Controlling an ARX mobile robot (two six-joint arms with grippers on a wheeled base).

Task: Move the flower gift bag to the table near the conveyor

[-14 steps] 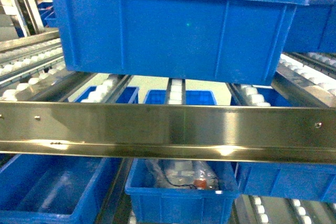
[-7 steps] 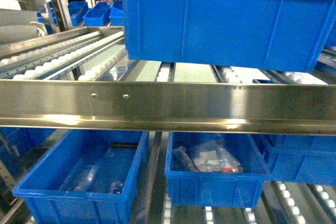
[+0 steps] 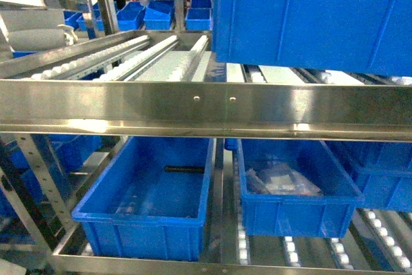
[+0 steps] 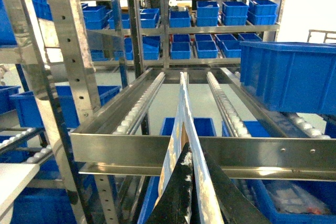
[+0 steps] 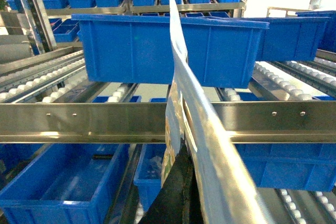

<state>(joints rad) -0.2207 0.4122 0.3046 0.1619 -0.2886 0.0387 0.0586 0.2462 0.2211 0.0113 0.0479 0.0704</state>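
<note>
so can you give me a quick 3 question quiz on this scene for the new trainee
1. True or false: the head view shows the left claw and the right claw.
2. What is each claw shut on? A) a blue bin's rim B) the thin flat printed gift bag, seen edge-on C) nothing
3. Fill in: in the head view, the large blue plastic bin on the shiny steel-framed roller conveyor sits on the ____ side.
Key: 1 false; 2 B; 3 right.
</note>
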